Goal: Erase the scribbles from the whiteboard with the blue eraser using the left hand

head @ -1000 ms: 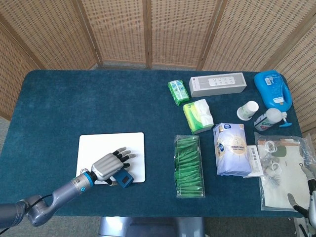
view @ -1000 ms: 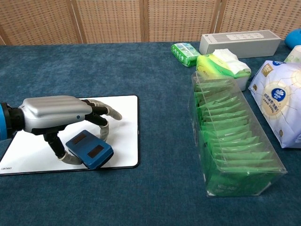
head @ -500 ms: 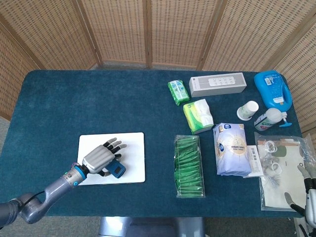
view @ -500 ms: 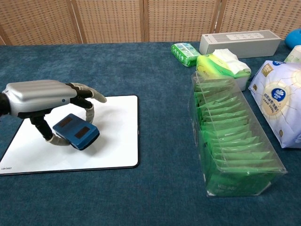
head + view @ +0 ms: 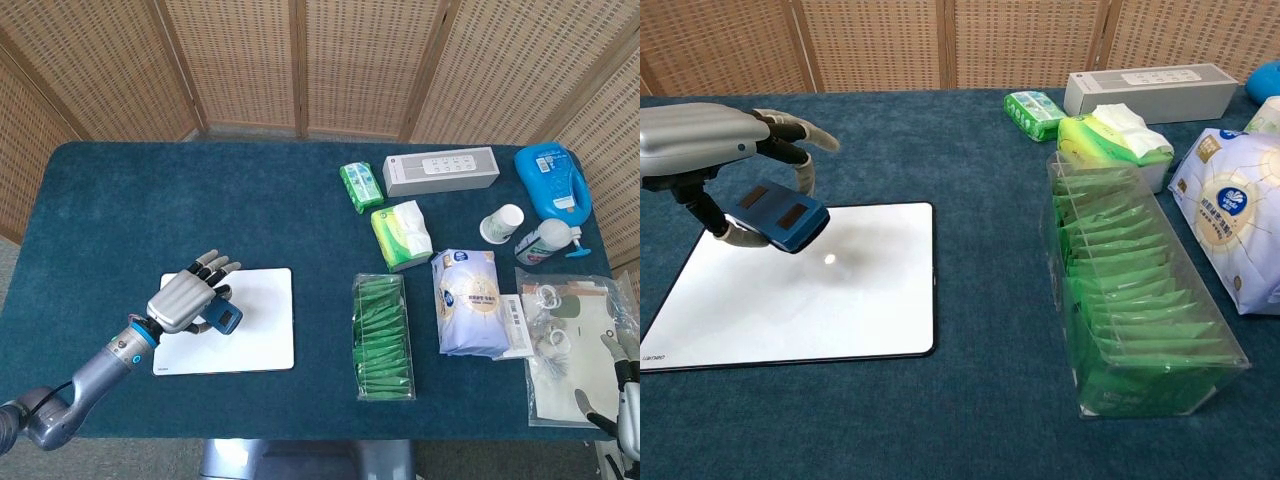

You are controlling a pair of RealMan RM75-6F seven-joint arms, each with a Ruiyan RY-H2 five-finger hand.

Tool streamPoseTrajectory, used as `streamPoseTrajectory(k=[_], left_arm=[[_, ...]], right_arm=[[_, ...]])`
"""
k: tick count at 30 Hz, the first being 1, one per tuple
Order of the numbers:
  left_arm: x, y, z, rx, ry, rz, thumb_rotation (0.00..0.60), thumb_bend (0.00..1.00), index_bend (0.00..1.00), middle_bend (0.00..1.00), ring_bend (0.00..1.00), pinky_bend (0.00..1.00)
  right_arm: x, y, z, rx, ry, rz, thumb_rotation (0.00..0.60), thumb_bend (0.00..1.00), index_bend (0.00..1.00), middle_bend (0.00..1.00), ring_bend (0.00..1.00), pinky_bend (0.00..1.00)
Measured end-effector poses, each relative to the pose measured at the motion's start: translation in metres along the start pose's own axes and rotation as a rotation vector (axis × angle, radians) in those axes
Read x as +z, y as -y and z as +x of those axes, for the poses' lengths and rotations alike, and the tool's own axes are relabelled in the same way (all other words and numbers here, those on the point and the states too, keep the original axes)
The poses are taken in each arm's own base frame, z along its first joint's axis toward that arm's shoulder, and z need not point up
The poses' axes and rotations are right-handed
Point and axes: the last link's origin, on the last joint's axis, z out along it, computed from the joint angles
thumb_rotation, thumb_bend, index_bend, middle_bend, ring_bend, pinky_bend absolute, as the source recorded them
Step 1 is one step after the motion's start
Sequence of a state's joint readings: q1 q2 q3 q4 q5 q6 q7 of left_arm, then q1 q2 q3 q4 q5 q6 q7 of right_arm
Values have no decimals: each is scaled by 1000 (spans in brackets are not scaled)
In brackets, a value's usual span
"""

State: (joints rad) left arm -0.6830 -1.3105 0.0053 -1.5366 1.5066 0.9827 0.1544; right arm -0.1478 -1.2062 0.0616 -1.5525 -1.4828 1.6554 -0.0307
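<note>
**Left hand holding the blue eraser over the whiteboard's far-left part**

I have the left hand (image 5: 183, 299) palm down over the whiteboard (image 5: 255, 340); its thumb and fingers (image 5: 800, 132) pinch the blue eraser (image 5: 778, 214) by its near and far edges. In the chest view the eraser's long axis runs left to right, tilted so its right end dips toward the board; its top face, with two dark rectangles, looks up and toward me; it is lifted clear of the board. The board surface I can see is white and plain; a small bright spot of light sits just right of the eraser.

To the right, a clear open-topped box (image 5: 1140, 330) holds a row of green packets standing on edge; beyond it lie a green tissue pack (image 5: 401, 234), a small green packet (image 5: 361, 187) and a long grey box (image 5: 441, 171). Further right, a white paper cup (image 5: 502, 223) stands beside a blue jug (image 5: 552, 180).

The right hand (image 5: 622, 400) shows only at the frame's lower right edge; I cannot tell how its fingers lie.

Everything rests on a dark blue cloth-covered table (image 5: 150, 210); woven cane screens (image 5: 300, 60) close off the back.
</note>
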Motion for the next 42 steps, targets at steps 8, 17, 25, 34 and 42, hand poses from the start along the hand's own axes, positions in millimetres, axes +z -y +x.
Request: streamPoseTrajectory(k=[8, 17, 25, 34, 42], left_arm=[[6, 3, 6, 9, -25, 22, 600, 280, 697, 113, 0, 0], [9, -6, -4, 10, 14, 0, 600, 279, 696, 113, 0, 0], [12, -17, -31, 44, 97, -32, 600, 280, 697, 112, 0, 0], [15, -22, -39, 74, 128, -47, 600, 280, 694, 107, 0, 0], [14, -28, -43, 101, 147, -64, 600, 280, 695, 107, 0, 0]], right_arm=[[-1, -2, 0, 2, -1, -6, 600, 230, 140, 113, 0, 35], [1, -3, -2, 4, 6, -9, 600, 230, 140, 113, 0, 35], [0, -6, -1, 1, 3, -16, 600, 230, 139, 113, 0, 35], [-2, -7, -2, 2, 6, -21, 600, 231, 140, 113, 0, 35], [-2, -8, -1, 4, 4, -22, 600, 231, 140, 113, 0, 34]])
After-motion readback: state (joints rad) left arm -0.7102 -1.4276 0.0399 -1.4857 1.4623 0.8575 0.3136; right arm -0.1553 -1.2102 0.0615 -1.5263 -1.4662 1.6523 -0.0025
